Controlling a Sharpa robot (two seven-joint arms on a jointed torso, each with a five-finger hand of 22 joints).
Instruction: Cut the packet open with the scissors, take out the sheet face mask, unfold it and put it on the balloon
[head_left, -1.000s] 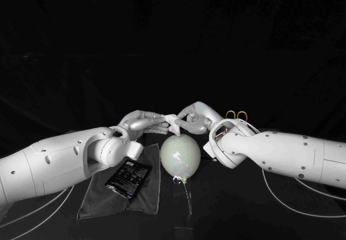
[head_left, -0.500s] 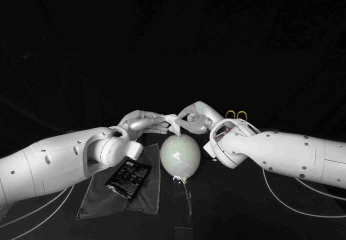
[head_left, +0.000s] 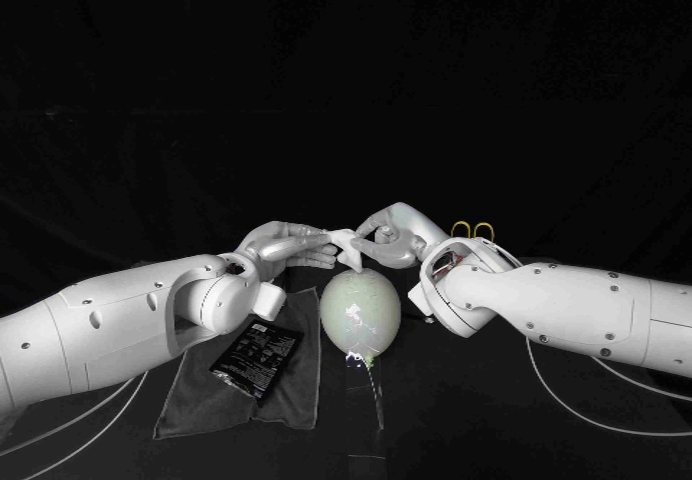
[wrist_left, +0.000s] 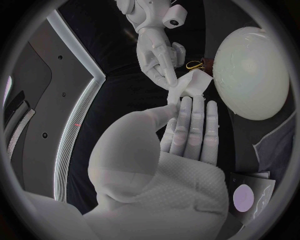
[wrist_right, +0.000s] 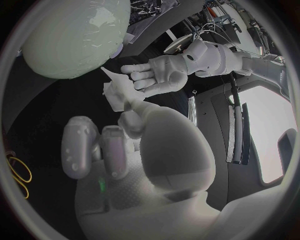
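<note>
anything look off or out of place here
Nothing stands out. The small folded white sheet mask is pinched between the left hand and right hand above the pale oval balloon; the black packet lies on the grey cloth.

White mask (head_left: 346, 240), pale balloon (head_left: 359, 312), black packet (head_left: 255, 355), grey cloth (head_left: 289, 400).

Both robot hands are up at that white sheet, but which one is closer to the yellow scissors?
The right robot hand: the scissors lie just beyond its wrist, while the left robot hand is on the balloon's other side.
</note>
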